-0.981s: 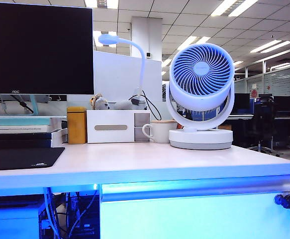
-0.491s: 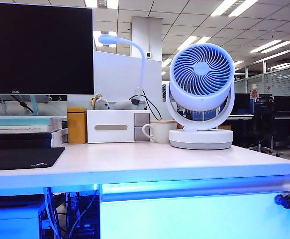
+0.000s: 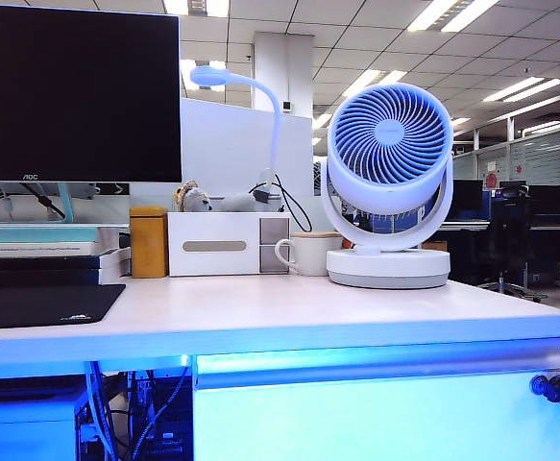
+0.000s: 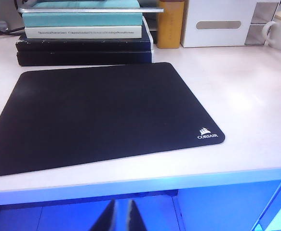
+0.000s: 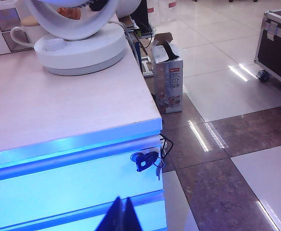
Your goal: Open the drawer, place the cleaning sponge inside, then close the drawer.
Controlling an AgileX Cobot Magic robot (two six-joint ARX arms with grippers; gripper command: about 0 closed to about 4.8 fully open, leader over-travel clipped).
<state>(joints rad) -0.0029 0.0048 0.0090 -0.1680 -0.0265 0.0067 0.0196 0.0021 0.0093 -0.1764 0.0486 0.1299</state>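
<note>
Two grippers hung low in front of the counter [image 3: 260, 317], and neither held anything. The left gripper [image 4: 120, 216] sat below the counter's edge near the black mouse pad [image 4: 97, 113], its fingers almost together with just a thin gap. The right gripper [image 5: 122, 215] was pinched tight in front of the drawer [image 5: 68, 185]. The drawer [image 3: 376, 413] was shut under the counter, glowing blue, with its black knob [image 5: 145, 160] at the right edge. On the counter stood a white fan [image 3: 388, 182], a white mug [image 3: 306, 254], a white organizer box [image 3: 214, 244] and a yellow box [image 3: 148, 241]. No sponge showed in any view.
</note>
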